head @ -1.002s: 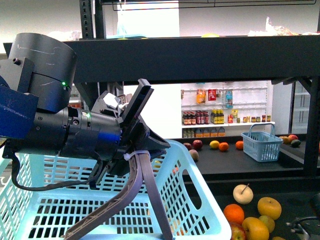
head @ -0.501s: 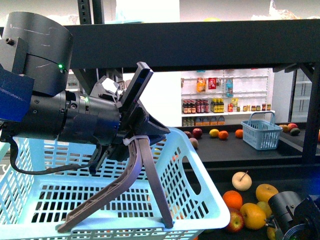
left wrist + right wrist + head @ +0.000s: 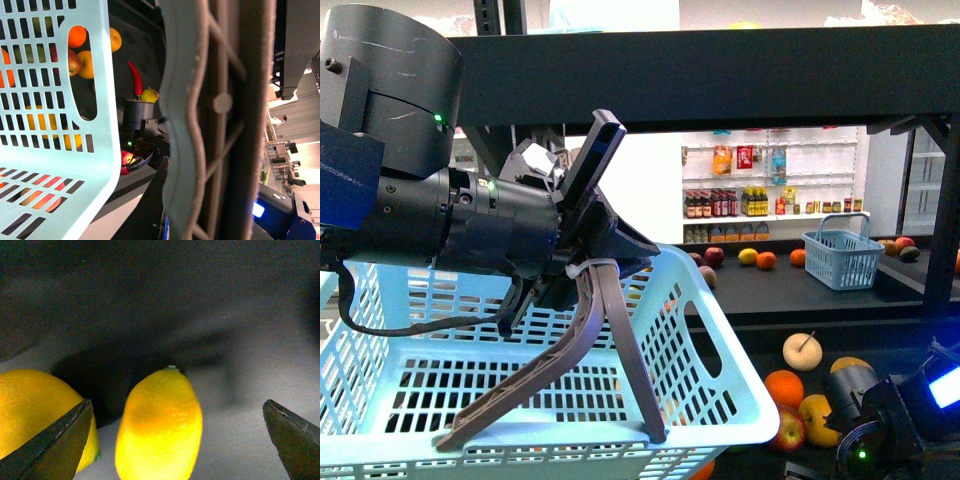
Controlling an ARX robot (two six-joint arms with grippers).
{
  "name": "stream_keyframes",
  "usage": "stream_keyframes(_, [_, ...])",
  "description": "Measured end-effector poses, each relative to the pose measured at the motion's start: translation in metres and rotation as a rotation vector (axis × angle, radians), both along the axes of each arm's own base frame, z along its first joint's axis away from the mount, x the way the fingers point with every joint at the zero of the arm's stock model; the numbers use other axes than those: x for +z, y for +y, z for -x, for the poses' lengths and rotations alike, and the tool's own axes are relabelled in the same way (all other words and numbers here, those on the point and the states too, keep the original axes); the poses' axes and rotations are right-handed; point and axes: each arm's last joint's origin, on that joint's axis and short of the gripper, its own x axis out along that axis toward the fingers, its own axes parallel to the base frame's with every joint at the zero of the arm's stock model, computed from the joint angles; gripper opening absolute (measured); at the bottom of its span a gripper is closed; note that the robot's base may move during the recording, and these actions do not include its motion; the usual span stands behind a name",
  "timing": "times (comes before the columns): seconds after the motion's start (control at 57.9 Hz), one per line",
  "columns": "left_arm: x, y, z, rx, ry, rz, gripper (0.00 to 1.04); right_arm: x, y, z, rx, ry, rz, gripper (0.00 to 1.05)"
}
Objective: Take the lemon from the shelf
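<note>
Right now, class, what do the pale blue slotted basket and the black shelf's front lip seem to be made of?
Pale blue slotted basket: probably moulded plastic, semi-gloss; uniform colour, regular slots. Black shelf's flat front lip: likely painted metal, matte; straight, even dark face.

No legible text or labels

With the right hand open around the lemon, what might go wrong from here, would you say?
The lemon sits off-centre in the open right hand, nearer one finger, so closing may roll it on the shelf. A second yellow fruit lies right by that finger and could be nudged or pinched instead.
</note>
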Motion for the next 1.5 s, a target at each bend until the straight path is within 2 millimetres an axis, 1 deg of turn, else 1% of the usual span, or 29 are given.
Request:
stream_keyframes(0.225, [0.000, 0.000, 0.000, 0.000, 0.000, 0.000, 0.11, -0.014, 0.010, -0.003, -0.003, 0.018, -0.007, 1.02])
stream_keyframes(0.518, [0.000, 0.000, 0.000, 0.000, 0.000, 0.000, 0.11, -0.025, 0.011, -0.007, -0.025, 0.040, -0.005, 1.02])
stream_keyframes(0.639, [0.000, 0.000, 0.000, 0.000, 0.000, 0.000, 0.11, -0.028, 0.010, -0.006, -0.028, 0.043, -0.002, 0.90])
stream_keyframes(0.708, [0.000, 0.000, 0.000, 0.000, 0.000, 0.000, 0.11, -0.028, 0.010, -0.006, -0.030, 0.044, -0.004, 0.80])
stream_keyframes(0.76, [0.000, 0.000, 0.000, 0.000, 0.000, 0.000, 0.11, -0.029, 0.010, -0.006, -0.031, 0.046, -0.004, 0.74])
stream_keyframes(0.777, [0.000, 0.000, 0.000, 0.000, 0.000, 0.000, 0.11, -0.029, 0.010, -0.005, -0.031, 0.049, -0.005, 0.71])
stream_keyframes(0.898, [0.000, 0.000, 0.000, 0.000, 0.000, 0.000, 0.11, -0.031, 0.009, -0.003, -0.034, 0.059, -0.005, 0.56])
stream_keyframes(0.985, [0.000, 0.000, 0.000, 0.000, 0.000, 0.000, 0.11, -0.030, 0.007, -0.001, -0.039, 0.063, -0.006, 0.51])
stream_keyframes(1.14, [0.000, 0.000, 0.000, 0.000, 0.000, 0.000, 0.11, -0.028, 0.002, 0.004, -0.047, 0.078, -0.014, 0.49])
stream_keyframes(1.261, [0.000, 0.000, 0.000, 0.000, 0.000, 0.000, 0.11, -0.021, -0.006, 0.011, -0.064, 0.070, -0.006, 0.49])
stream_keyframes(1.33, [0.000, 0.000, 0.000, 0.000, 0.000, 0.000, 0.11, -0.012, -0.012, 0.014, -0.071, 0.048, 0.000, 0.49])
stream_keyframes(1.365, [0.000, 0.000, 0.000, 0.000, 0.000, 0.000, 0.11, -0.004, -0.016, 0.016, -0.074, 0.026, 0.008, 0.49])
stream_keyframes(1.399, [0.000, 0.000, 0.000, 0.000, 0.000, 0.000, 0.11, 0.011, -0.023, 0.018, -0.079, -0.011, 0.005, 0.49])
stream_keyframes(1.451, [0.000, 0.000, 0.000, 0.000, 0.000, 0.000, 0.11, 0.025, -0.027, 0.019, -0.077, -0.044, -0.002, 0.49])
stream_keyframes(1.469, [0.000, 0.000, 0.000, 0.000, 0.000, 0.000, 0.11, 0.035, -0.030, 0.020, -0.075, -0.067, -0.008, 0.49])
stream_keyframes(1.503, [0.000, 0.000, 0.000, 0.000, 0.000, 0.000, 0.11, 0.047, -0.032, 0.020, -0.076, -0.093, -0.012, 0.49])
